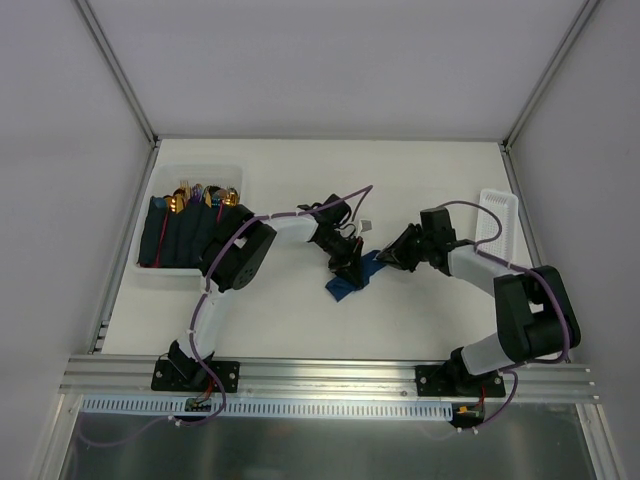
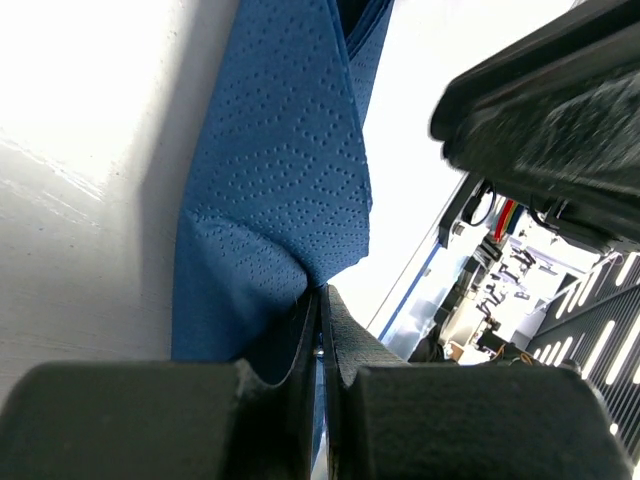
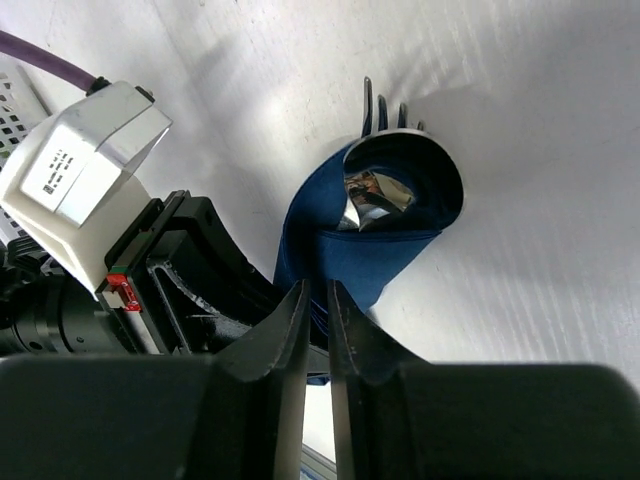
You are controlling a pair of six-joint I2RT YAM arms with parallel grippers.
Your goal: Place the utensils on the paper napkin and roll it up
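Note:
The navy paper napkin (image 1: 349, 277) lies mid-table, partly rolled into a tube around the silver utensils. In the right wrist view the napkin (image 3: 350, 255) wraps a shiny spoon bowl (image 3: 375, 195), and fork tines (image 3: 385, 110) stick out beyond the roll. My left gripper (image 1: 350, 264) is shut, pinching a fold of the napkin (image 2: 270, 200) between its pads (image 2: 345, 330). My right gripper (image 1: 388, 257) is at the roll's right end. Its fingers (image 3: 290, 330) are closed to a thin slit with the napkin's edge between them. The utensil handles are hidden inside the roll.
A white bin (image 1: 160, 275) at the left holds several dark blue rolls with gold cutlery heads (image 1: 190, 225). A white perforated tray (image 1: 499, 220) stands at the right edge. The left gripper's body (image 3: 190, 290) sits close beside the right fingers.

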